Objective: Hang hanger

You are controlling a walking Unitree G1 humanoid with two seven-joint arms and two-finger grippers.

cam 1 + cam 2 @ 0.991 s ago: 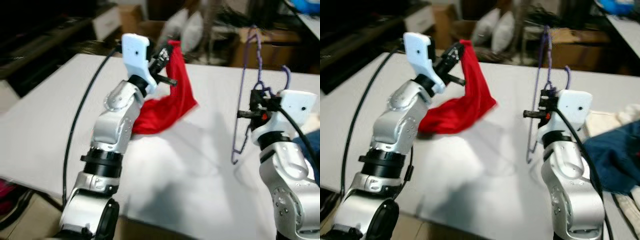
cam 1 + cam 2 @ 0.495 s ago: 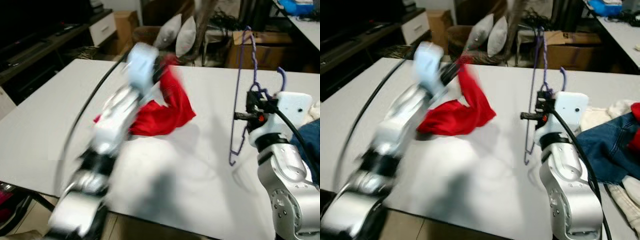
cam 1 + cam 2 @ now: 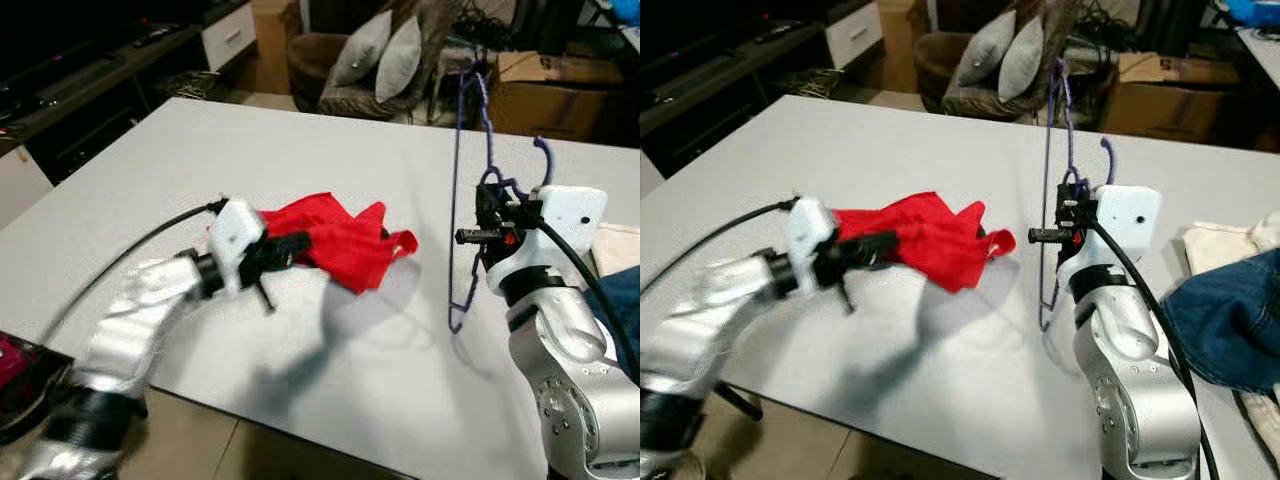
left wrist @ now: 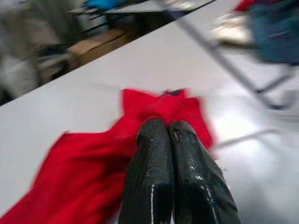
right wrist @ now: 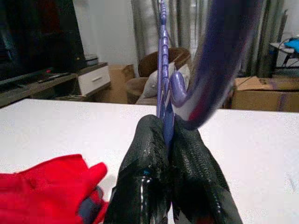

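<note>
Grippers are both in work above the white table [image 3: 330, 380]. The left gripper [image 3: 297, 243] sits low over the tabletop, its two black fingers [image 4: 168, 177] pressed flat together with the red garment pinched between their tips. Just beyond its tips lies the red garment [image 3: 345, 245], crumpled on the surface and held by the fingertips.

The right gripper [image 3: 1042, 235] is raised off the table and clenched on the purple hanger [image 3: 466, 190]. The hanger stands upright in that grip, its frame running above and below the fingers, its lowest corner near the tabletop and its hook curling beside the wrist housing.

To the outer side of the right arm lies a blue denim garment [image 3: 1230, 325]. Beyond both grippers, past the table's far edge, stand a brown armchair with grey pillows [image 3: 385, 50] and a cardboard box [image 3: 555, 90].

Assessment: the hanger is secured, but the garment is not on it and no rail is identifiable. Hanging remains to be done.
</note>
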